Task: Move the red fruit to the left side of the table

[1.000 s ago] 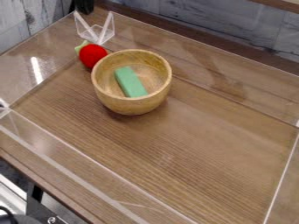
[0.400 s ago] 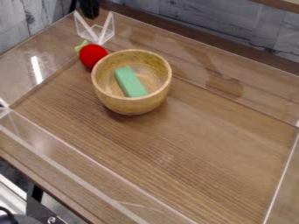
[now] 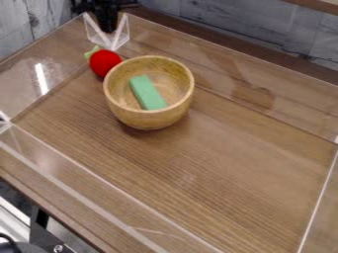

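The red fruit (image 3: 103,63) is seen resting on the table (image 3: 224,158), touching the outer wall of the wooden bowl (image 3: 149,92) on its upper-left side. A green block (image 3: 146,94) is lying inside the bowl. The gripper (image 3: 105,38) is positioned just above the fruit, beyond the bowl's far-left rim, fingers pointed down; the jaws are closed, nothing is gripped.

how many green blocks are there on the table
1. The green block lies inside the wooden bowl; nothing else green and block-shaped shows, though the bowl's near wall could hide something small.
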`<action>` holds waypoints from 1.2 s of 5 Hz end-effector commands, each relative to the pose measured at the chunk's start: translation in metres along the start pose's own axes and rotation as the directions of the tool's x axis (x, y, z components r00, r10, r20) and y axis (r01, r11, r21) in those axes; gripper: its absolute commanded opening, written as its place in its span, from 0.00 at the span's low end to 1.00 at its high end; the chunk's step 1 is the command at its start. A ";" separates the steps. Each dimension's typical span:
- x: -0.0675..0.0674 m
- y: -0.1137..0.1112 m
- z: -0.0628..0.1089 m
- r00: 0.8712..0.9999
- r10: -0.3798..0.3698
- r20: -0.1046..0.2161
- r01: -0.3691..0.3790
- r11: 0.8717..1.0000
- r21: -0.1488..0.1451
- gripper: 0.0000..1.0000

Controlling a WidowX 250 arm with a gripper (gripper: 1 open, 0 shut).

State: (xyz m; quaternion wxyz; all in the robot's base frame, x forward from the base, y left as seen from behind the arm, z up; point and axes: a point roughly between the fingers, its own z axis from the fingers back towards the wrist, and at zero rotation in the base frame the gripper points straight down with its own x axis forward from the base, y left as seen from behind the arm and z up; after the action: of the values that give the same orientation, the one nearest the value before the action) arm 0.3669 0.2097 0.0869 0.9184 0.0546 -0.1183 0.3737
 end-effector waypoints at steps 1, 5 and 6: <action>0.009 -0.005 0.022 0.999 0.027 0.047 -0.027 1.000 -0.001 0.00; 0.010 -0.001 0.014 0.999 -0.012 0.040 0.011 1.000 0.016 0.00; 0.008 -0.002 0.015 0.999 -0.024 0.035 0.023 0.999 0.022 1.00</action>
State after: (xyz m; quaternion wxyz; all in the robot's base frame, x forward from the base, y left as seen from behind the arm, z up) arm 0.3663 0.2097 0.0842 0.9226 0.0683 -0.1046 0.3651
